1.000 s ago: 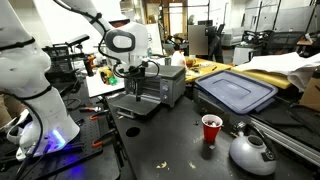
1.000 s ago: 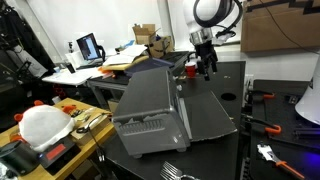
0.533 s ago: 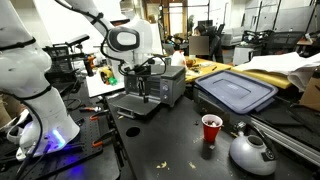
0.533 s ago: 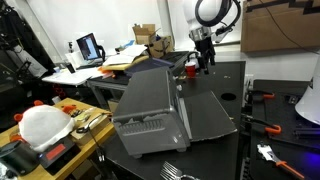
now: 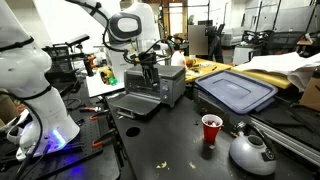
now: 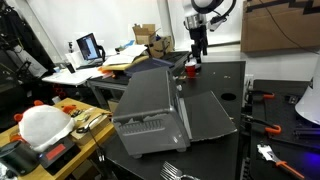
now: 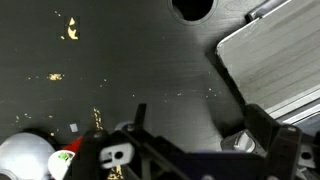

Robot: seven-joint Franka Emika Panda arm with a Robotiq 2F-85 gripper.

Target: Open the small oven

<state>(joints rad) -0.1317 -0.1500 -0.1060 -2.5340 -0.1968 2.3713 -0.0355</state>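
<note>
The small oven (image 5: 168, 86) stands left of centre in an exterior view, its glass door (image 5: 133, 103) lying flat on the dark table (image 5: 180, 145), so the opening appears complete. The gripper (image 5: 150, 68) hangs above the table, fingers spread and empty. Only withdrawal seems left.

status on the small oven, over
Pincer open, empty, over the table. Silver-grey boxy toaster oven: dark glass door down flat. Red plastic cup apart, not in the way.

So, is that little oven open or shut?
Open. The door of the small oven lies folded down flat before it in both exterior views.
</note>
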